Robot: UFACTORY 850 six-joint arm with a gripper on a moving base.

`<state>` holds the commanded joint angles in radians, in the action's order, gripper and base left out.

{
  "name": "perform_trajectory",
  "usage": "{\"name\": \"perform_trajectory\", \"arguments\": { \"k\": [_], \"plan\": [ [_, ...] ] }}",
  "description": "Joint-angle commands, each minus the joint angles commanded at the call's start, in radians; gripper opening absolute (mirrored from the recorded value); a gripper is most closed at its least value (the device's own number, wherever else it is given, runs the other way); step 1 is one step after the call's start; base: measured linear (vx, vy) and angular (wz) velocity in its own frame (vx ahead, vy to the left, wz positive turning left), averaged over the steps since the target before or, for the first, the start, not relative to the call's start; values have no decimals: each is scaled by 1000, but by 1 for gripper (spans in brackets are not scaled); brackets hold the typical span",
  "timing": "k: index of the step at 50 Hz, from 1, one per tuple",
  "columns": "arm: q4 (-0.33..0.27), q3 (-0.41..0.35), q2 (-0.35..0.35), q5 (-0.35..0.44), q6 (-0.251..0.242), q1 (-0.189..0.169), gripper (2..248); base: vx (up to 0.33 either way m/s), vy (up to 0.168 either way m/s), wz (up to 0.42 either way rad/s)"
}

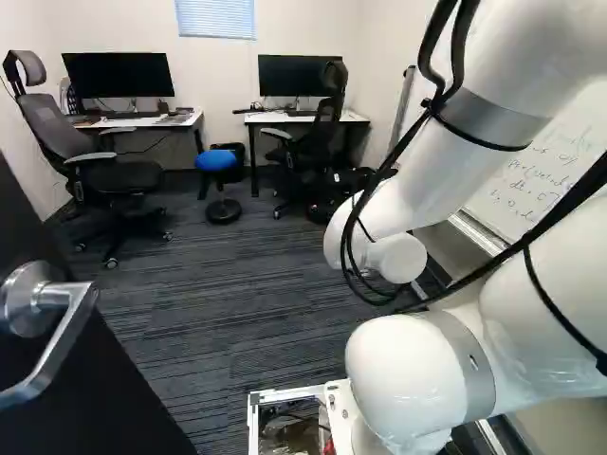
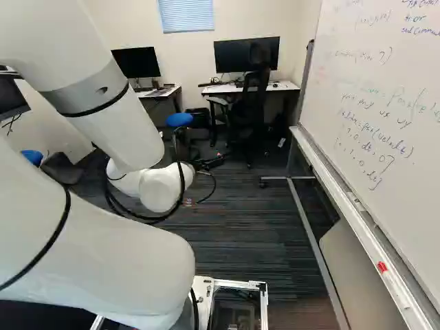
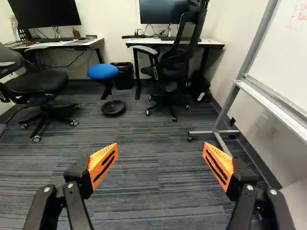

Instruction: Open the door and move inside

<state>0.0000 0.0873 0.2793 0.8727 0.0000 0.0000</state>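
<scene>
wrist view: the gripper (image 3: 160, 145) stands released, its two fingers spread well apart, orange pads (image 3: 102, 163) angled toward each other, only carpet (image 3: 158, 184) showing between them; the door (image 1: 90, 398), a dark panel, stands open at the left of the left base view, close by the base, its silver lever handle (image 1: 27, 299) well apart from the arm (image 1: 398, 204); the room shows past it; ahead of the gripper, a blue-seated stool (image 3: 102, 72) stands near a black bin (image 3: 123, 76), between two white desks, each bearing a monitor; a black chair (image 3: 180, 62) is at one desk, a grey-backed chair (image 1: 59, 133) by the other; at the right of the right base view, a whiteboard (image 2: 399, 185) on a metal stand bears handwriting, a small red thing (image 2: 382, 266) on its ledge
</scene>
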Motion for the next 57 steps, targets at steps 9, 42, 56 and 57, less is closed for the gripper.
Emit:
{"name": "perform_trajectory", "arguments": {
  "k": [9,42,56,57],
  "plan": [
    [0,0,0,0,0,0,247,217,-37,2],
    [0,0,0,0,0,0,247,120,-16,-6],
    [0,0,0,0,0,0,247,0,0,0],
    [0,0,0,0,0,0,247,0,0,0]
  ]
}}
